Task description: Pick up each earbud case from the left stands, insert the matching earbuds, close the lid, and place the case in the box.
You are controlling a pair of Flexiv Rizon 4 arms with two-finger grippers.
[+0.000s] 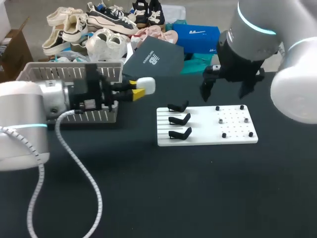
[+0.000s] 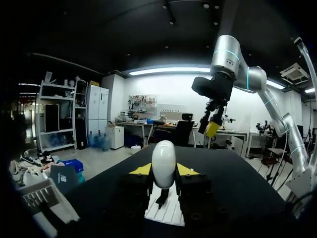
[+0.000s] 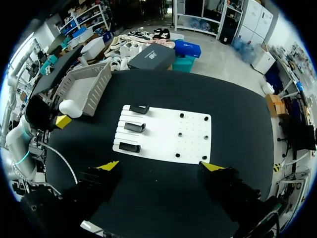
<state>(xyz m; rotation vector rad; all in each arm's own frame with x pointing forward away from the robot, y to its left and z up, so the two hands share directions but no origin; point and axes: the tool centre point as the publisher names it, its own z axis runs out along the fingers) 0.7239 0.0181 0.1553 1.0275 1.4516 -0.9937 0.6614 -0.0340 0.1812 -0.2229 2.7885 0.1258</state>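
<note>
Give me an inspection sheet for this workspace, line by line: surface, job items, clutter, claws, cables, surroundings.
surface: black table with a white board lying flat on it.
job's things: three black stands on the board's left, all empty; small dark pieces on its right half, too small to identify; white earbud case held in the air, looks closed; grey basket at the table's far left.
clutter: shoes and shoe boxes piled just beyond the table's far edge.
claws: left claw shut on the earbud case beside the basket; right claw open above the board, holding nothing.
cables: grey ribbed cable trails from the left arm over the table's near side.
surroundings: nobody reaches over the table.
</note>
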